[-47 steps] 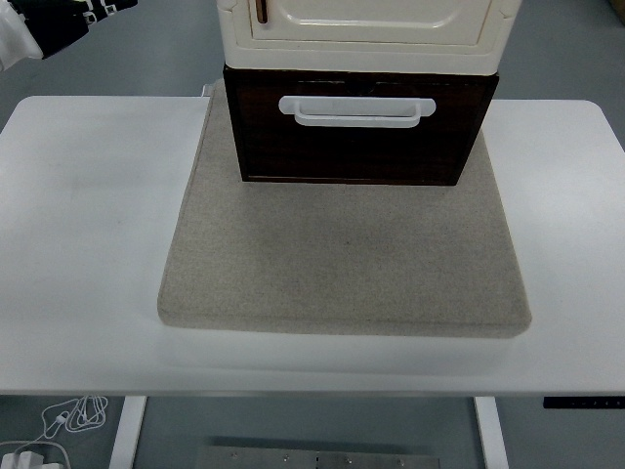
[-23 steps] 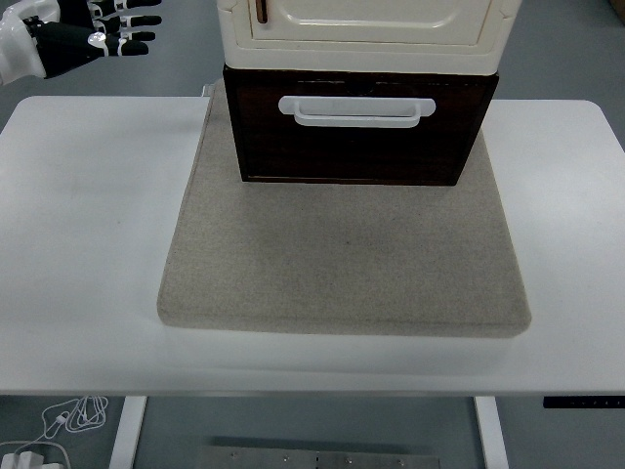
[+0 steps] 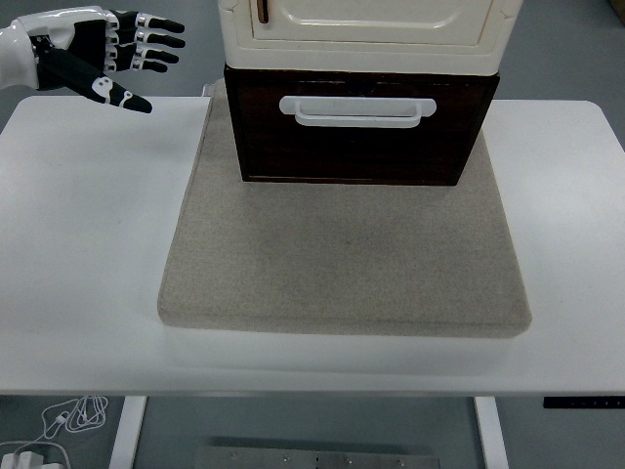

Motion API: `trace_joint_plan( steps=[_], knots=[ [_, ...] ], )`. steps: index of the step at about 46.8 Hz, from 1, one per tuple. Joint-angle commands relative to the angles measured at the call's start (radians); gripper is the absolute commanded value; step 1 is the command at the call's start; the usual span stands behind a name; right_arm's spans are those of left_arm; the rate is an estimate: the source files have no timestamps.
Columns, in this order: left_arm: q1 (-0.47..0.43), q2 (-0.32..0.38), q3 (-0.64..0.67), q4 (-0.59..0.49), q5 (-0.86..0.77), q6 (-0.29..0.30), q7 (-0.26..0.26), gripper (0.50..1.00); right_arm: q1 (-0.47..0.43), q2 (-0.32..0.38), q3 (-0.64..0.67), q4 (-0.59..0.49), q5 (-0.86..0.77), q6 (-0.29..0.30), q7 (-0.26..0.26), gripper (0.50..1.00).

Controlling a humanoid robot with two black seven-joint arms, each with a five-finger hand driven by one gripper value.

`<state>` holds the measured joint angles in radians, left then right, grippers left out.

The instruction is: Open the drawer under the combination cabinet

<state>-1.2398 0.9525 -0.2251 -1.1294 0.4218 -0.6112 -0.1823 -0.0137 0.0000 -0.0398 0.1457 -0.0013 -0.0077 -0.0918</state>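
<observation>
Your white table [image 3: 78, 244] fills most of the frame, and a grey felt-like mat [image 3: 342, 264] covers its middle. At the mat's far edge, top centre of the frame, stands the combination cabinet [image 3: 366, 24]: a cream upper unit resting on a dark brown drawer [image 3: 361, 147]. The drawer front looks flush with its frame, so judge it as fully closed. Across the upper part of that front runs a white bar handle [image 3: 356, 110], wide and standing clear of the wood, and that is your place to take hold: hook the fingers behind the bar near its middle and draw straight toward the bottom of the frame. Expect the drawer to be rigid, and the cabinet may creep on the soft mat if you tug sharply. In the upper left, your left hand [image 3: 98, 59] hovers with fingers spread, holding nothing, well apart from the handle. The right hand is out of view.
</observation>
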Motion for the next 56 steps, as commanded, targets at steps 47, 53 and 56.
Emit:
trace_joint_plan(
  steps=[47,53,56],
  knots=[
    [-0.237,-0.345,0.012,-0.082,0.285,0.11,0.25,1.0,0.0,0.0,0.0,0.0,0.0,0.0,0.0,0.928],
    [-0.259,-0.394,0.012,-0.075,0.284,0.119,0.291,1.0,0.0,0.0,0.0,0.0,0.001,0.0,0.001,0.928],
    [-0.264,-0.42,0.012,-0.075,0.284,0.12,0.319,1.0,0.0,0.0,0.0,0.0,0.0,0.0,0.0,0.928]
  ],
)
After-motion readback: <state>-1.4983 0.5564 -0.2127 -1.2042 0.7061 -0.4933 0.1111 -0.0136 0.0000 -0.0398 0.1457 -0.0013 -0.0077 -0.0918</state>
